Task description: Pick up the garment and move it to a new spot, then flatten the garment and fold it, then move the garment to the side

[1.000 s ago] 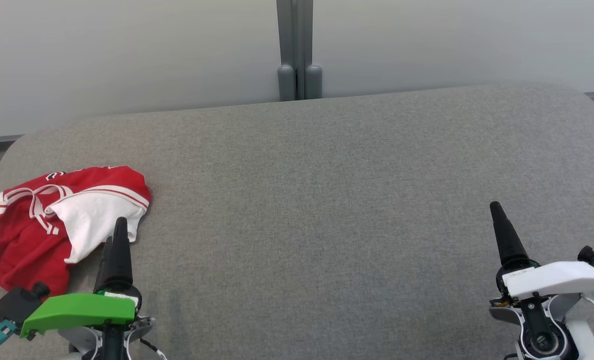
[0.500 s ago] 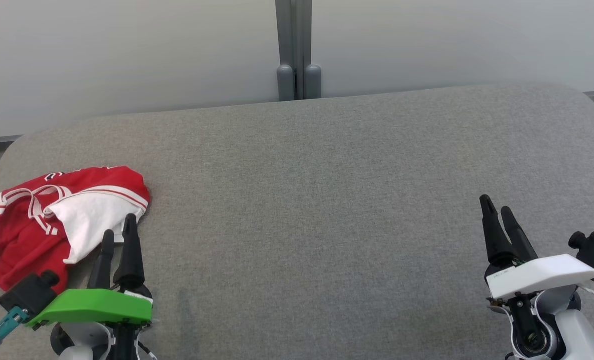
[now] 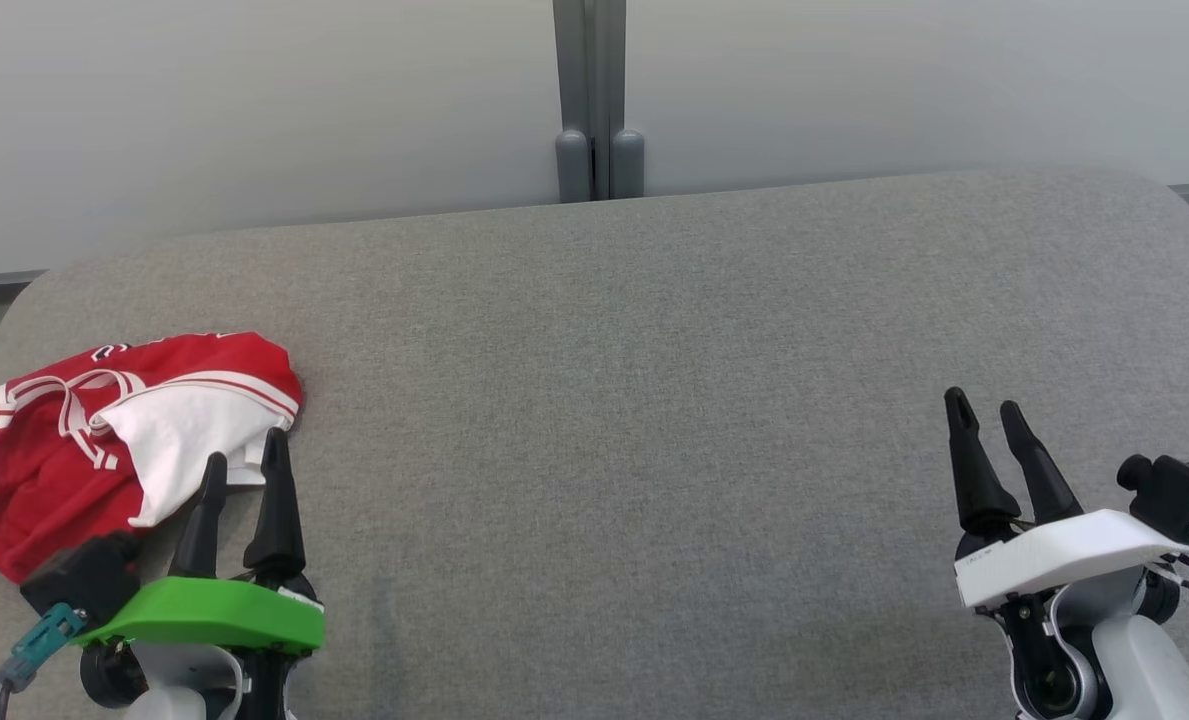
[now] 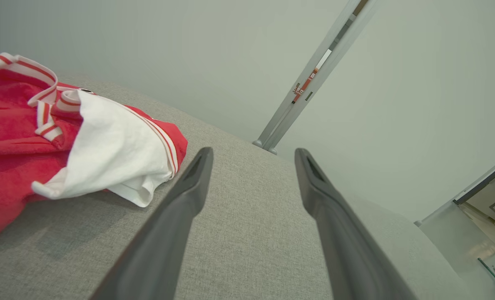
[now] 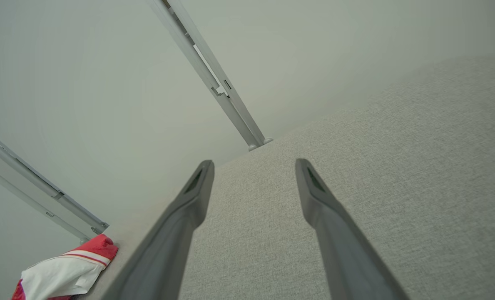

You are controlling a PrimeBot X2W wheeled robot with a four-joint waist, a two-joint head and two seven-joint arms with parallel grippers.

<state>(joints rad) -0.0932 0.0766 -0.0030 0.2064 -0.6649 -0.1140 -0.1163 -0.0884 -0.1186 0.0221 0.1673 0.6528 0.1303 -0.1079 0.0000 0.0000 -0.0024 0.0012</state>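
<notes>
Nearby, lower left of the head view: left gripper [image 3: 245, 447] with a green cover [image 3: 204, 615] over its wrist. Both dark fingers point up the view and are spread apart, with nothing between them. The left wrist view agrees: left gripper [image 4: 253, 152] wide apart, bare grey cloth showing through the gap.

Lower right of the head view: right gripper [image 3: 981, 400] with a white cover [image 3: 1054, 555] over its wrist. Its fingers are parted in the same way and hold nothing. In the right wrist view the right gripper [image 5: 253, 162] frames plain grey surface.

Next out: garment [image 3: 124, 440], red with white panels and striped trim, bunched in a loose heap near the left edge of the grey padded table [image 3: 654, 400]. Its white hem lies just beside the left fingertips. In the head view the tips overlap the hem; in the left wrist view the garment [image 4: 64, 137] sits to the left of the fingers, not gripped. From the right wrist view the garment [image 5: 64, 271] is small and far off at the lower left, well apart from the right gripper.

Farther: the table's rounded back edge.

Farthest: pale wall panels, joined by a grey upright post [image 3: 599, 100] behind the table's middle.
</notes>
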